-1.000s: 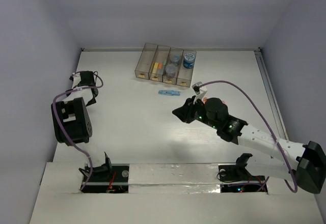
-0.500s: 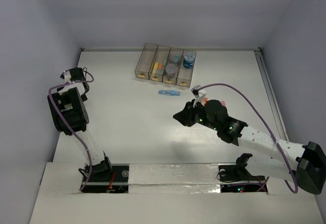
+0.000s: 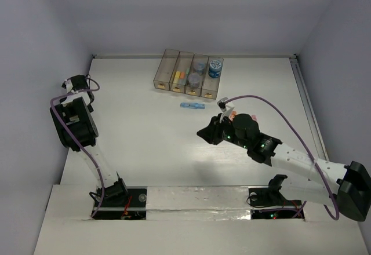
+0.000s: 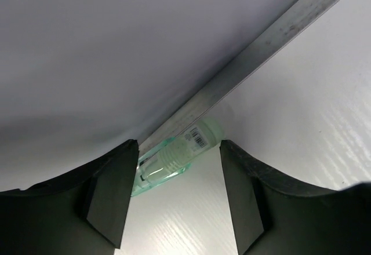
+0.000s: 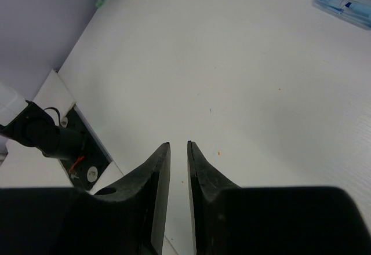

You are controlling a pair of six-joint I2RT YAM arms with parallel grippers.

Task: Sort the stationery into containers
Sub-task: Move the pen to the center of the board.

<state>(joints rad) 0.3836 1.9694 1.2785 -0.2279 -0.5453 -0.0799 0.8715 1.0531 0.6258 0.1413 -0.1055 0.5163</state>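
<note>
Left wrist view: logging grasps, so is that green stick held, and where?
Not held. The green stick lies against the wall rail between the left gripper's open jaws, untouched.

Left end effector (image 4: 177, 200) agape, right (image 5: 178, 150) near-closed

White table (image 3: 151, 133), pale lilac walls (image 3: 197, 11)

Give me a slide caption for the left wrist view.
Open left gripper poised around a green marker lying against the metal rail at the table edge.
</note>
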